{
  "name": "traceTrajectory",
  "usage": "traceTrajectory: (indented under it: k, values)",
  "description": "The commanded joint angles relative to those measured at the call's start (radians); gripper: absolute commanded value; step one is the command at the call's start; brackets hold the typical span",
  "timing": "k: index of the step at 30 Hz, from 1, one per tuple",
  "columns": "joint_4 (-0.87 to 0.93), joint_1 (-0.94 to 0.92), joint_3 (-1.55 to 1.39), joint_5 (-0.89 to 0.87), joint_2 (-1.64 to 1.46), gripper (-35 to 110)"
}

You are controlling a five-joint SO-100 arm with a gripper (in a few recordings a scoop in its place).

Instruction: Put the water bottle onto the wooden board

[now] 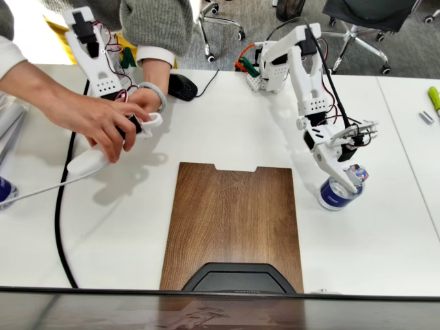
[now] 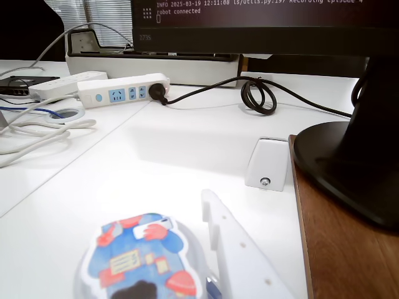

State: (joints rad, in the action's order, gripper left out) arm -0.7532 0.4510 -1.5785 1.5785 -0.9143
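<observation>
Fixed view, jaws [image 1: 352, 175] spread around water bottle [image 1: 338, 192], bare table [image 1: 357, 254] between it and wooden board [image 1: 232, 227] edge

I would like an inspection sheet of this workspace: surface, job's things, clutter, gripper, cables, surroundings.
Surface: white table, joined tops.
Job's things: water bottle upright on the table, right of the wooden board in the fixed view, apart from it.
Clutter: black monitor base on the board's near end; green marker; computer mouse.
Gripper: gripper at the bottle's cap, jaws open around it.
Cables: power strip with black cable.
Surroundings: office chairs behind; a person's hands at left.
</observation>
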Motion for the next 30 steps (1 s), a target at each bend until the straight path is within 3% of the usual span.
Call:
traceTrajectory:
  k: [1,6,10,18,26,30]
  values:
    - [-0.009,0.008,0.041,-0.008,-0.026,82]
    - [-0.009,0.008,0.041,-0.008,-0.026,76]
    - [-0.012,0.008,0.041,-0.008,-0.023,49]
    - [-0.014,0.002,0.037,-0.008,-0.018,42]
    - [-0.017,0.0,0.04,-0.008,-0.012,0]
    - [-0.017,0.0,0.04,-0.006,-0.011,0]
